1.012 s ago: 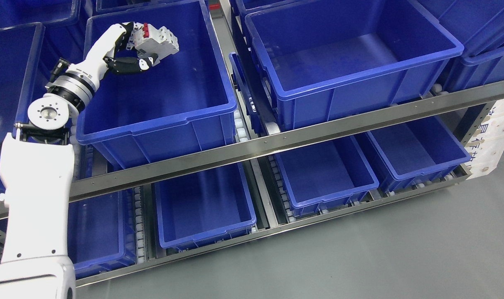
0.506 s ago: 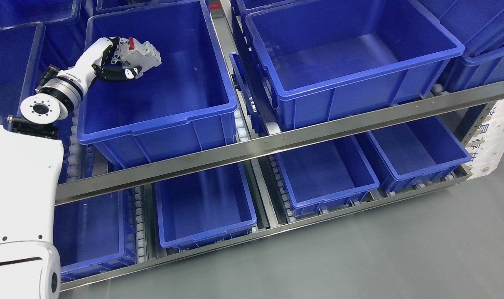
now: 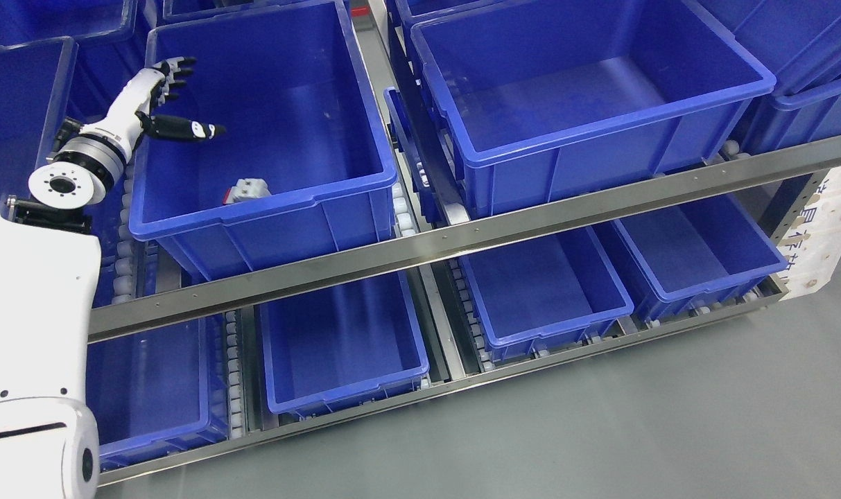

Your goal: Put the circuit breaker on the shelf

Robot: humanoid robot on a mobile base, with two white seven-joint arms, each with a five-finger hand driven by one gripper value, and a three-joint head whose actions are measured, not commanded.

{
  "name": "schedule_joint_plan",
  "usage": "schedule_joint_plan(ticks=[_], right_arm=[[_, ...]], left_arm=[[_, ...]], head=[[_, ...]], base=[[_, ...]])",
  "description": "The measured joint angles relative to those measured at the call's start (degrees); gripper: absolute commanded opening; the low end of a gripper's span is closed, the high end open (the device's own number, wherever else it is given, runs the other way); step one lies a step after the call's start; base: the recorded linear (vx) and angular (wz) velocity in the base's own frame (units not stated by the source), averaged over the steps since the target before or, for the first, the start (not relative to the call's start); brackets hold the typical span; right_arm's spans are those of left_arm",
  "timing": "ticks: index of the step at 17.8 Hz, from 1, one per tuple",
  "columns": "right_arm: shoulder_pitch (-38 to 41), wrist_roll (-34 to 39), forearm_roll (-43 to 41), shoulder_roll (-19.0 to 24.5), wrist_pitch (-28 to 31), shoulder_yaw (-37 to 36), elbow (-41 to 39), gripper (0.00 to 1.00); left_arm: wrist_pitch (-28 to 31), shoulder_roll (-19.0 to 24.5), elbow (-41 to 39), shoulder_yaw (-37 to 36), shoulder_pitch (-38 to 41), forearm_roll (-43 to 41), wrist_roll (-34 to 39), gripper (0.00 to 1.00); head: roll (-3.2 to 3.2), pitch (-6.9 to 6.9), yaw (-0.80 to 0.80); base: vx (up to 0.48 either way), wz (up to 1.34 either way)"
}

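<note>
Left hand (image 3: 162, 97) spread, empty; breaker (image 3: 247, 190) in bin (image 3: 267, 208)

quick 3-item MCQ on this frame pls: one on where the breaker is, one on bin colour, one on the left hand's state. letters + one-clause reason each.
1. Where is the circuit breaker?
A. In the left hand
B. On the floor of the upper-left bin, near its front wall
C. In a lower-shelf bin

2. What colour are the bins?
A. Green
B. Grey
C. Blue

3. What state is the left hand in?
A. Open, holding nothing
B. Shut on the breaker
C. Resting on the shelf rail

Answers:
1. B: the breaker lies inside the upper-left bin, just behind its front wall, apart from the hand.
2. C: every bin in view, on both shelf levels, is blue.
3. A: the fingers are spread over the bin's back left corner with nothing between them.
</note>
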Motion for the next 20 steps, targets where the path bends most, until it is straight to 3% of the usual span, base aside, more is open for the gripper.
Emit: schedule_joint_plan(ticks=[3, 6, 8, 11, 20], right_arm=[[-0.01, 0.00, -0.01, 0.00, 0.00, 0.00, 0.00, 1.00], [0.00, 0.02, -0.01, 0.00, 0.00, 0.00, 0.00, 1.00], [0.00, 0.02, -0.01, 0.00, 0.00, 0.00, 0.00, 1.00], [-0.01, 0.18, -0.01, 0.00, 0.00, 0.00, 0.00, 1.00], [0.00, -0.01, -0.04, 0.00, 0.00, 0.00, 0.00, 1.00]], left_arm=[[0.04, -3.11, -2.68, 5.00, 0.51, 0.79, 8.34, 0.99], [1.89, -7.19, -8.57, 9.81, 4.15, 3.17, 11.59, 0.99], [7.28, -9.68, -14.89, 12.27, 8.41, 5.83, 12.45, 0.99], [10.12, -12.36, -23.04, 14.41, 13.76, 8.36, 13.09, 1.00], [10.20, -16.80, -36.72, 17.86, 19.86, 10.70, 13.37, 1.00]], head=[[0.00, 0.00, 0.00], [0.00, 0.00, 0.00], [0.00, 0.00, 0.00], [0.00, 0.00, 0.00], [0.00, 0.00, 0.00]], base=[[0.000, 0.00], [0.000, 0.00], [0.000, 0.00], [0.000, 0.00], [0.000, 0.00]])
